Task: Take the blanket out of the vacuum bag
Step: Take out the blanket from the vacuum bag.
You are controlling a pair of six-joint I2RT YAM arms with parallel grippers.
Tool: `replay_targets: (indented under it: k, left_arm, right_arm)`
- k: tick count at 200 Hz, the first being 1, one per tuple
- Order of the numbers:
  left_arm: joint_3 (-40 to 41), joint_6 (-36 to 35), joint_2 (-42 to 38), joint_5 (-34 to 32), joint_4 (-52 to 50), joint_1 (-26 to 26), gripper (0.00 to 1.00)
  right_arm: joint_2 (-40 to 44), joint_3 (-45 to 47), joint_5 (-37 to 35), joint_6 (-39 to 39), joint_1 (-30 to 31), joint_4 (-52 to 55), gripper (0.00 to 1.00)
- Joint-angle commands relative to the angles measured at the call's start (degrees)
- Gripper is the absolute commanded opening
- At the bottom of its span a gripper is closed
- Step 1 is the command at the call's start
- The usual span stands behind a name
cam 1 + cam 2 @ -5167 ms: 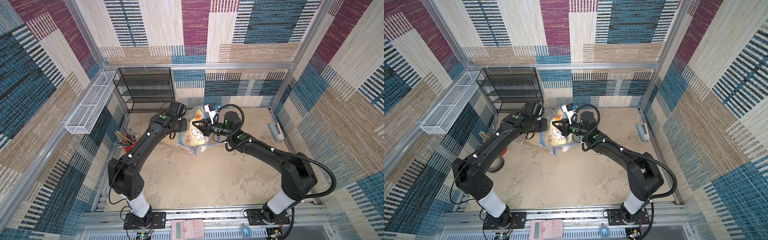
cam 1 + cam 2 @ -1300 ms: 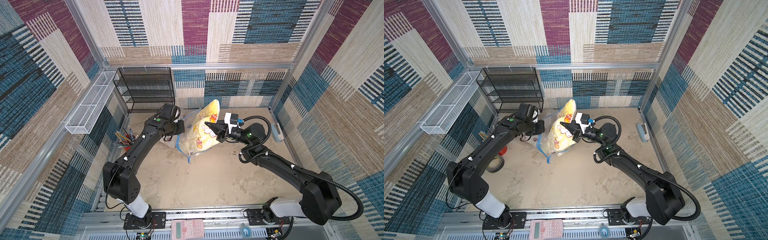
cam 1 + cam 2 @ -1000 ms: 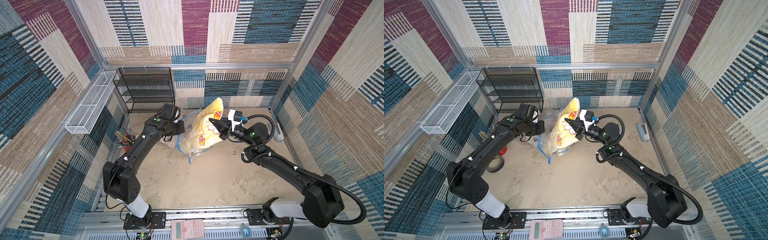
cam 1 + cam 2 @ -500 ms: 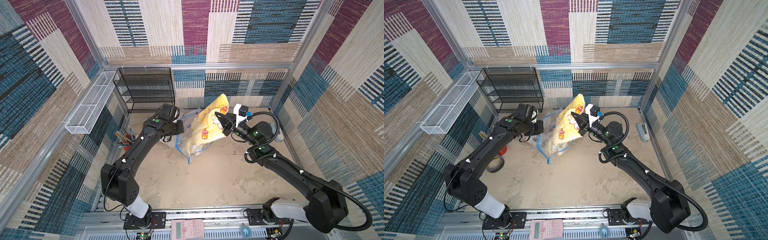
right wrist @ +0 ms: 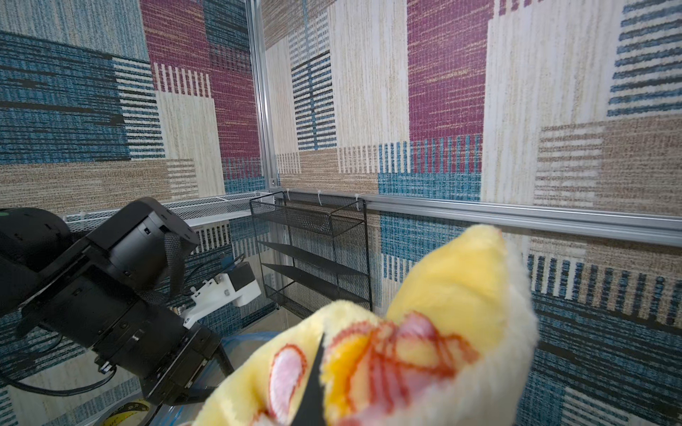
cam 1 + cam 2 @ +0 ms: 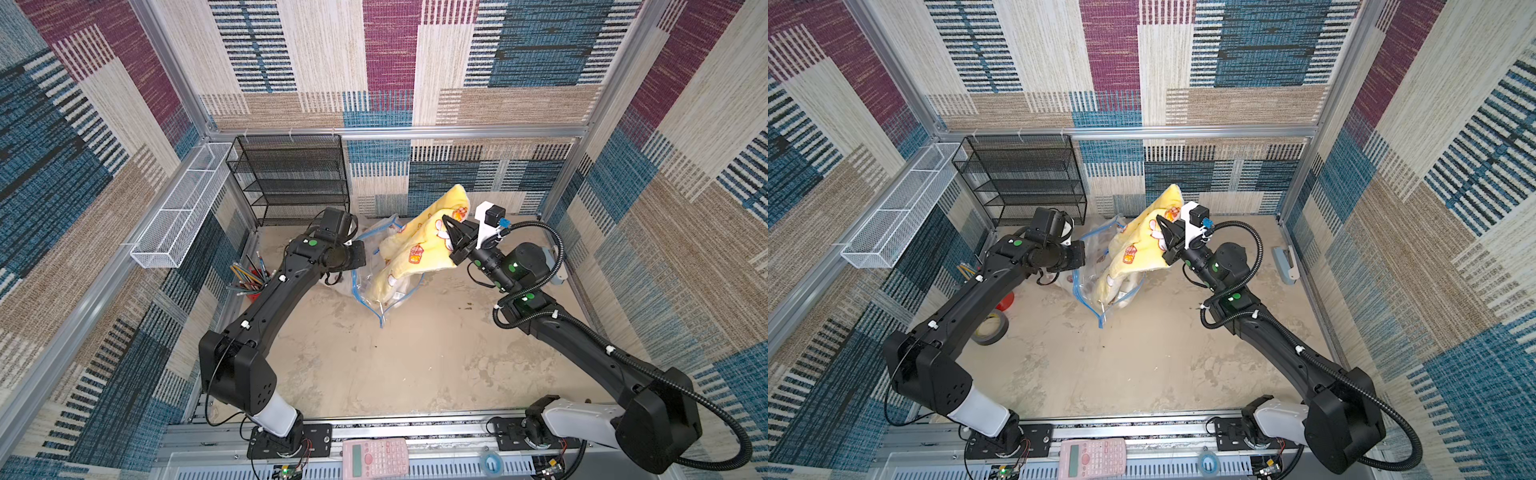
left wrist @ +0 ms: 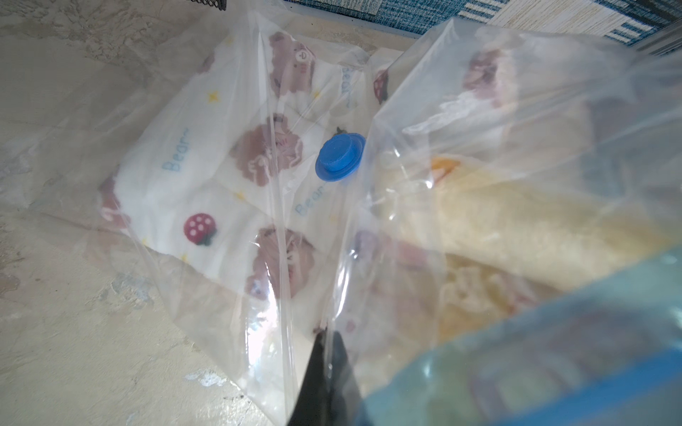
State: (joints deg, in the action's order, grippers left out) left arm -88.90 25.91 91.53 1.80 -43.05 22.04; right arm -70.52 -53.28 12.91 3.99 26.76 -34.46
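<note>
Mid-air, right jaws clenched on blanket (image 6: 419, 245); left jaws pinching vacuum bag (image 6: 368, 291).

Desk (image 6: 395, 365): front and middle bare, wide passage. Back left: rack (image 6: 299, 183), pencil cup (image 6: 249, 284) and tape roll (image 6: 992, 328) crowd the wall. Back centre: bag (image 6: 365, 291) and raised blanket (image 6: 419, 245) bar the way across.

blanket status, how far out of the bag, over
Right gripper shut on yellow blanket, raised. Left gripper shut on vacuum bag edge. Blanket's lower end inside the bag. Nothing seen blocking the pull.
</note>
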Motion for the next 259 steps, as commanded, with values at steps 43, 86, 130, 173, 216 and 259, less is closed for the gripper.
replay_targets:
  k: [43, 86, 130, 173, 216, 259]
  left_arm:
    - [-0.3, -0.4, 0.0, -2.3, 0.3, -0.1, 0.00]
    - [0.3, -0.9, 0.4, -3.6, 0.8, -0.6, 0.00]
    - [-0.2, -0.4, 1.5, -2.8, 0.4, -0.8, 0.00]
    - [-1.8, 0.0, 3.4, -3.4, -1.9, -0.9, 0.00]
    - [-1.3, 0.4, 3.0, -1.0, -1.0, -0.8, 0.00]
    - [-1.2, 0.4, 2.8, -1.2, -1.0, -0.8, 0.00]
  right_arm:
    - [0.6, -4.1, -0.6, 3.6, -0.3, 4.8, 0.00]
    - [-1.4, -9.2, 3.9, 6.4, -0.4, 9.2, 0.00]
    - [-2.0, -15.3, 4.7, 5.8, -0.6, 15.9, 0.00]
    - [-2.3, -23.3, 7.7, 5.5, -0.7, 23.4, 0.00]
    - [-3.2, -30.0, 8.3, 5.3, -0.9, 28.0, 0.00]
    - [-4.3, -31.9, 7.2, 4.6, -1.3, 30.0, 0.00]
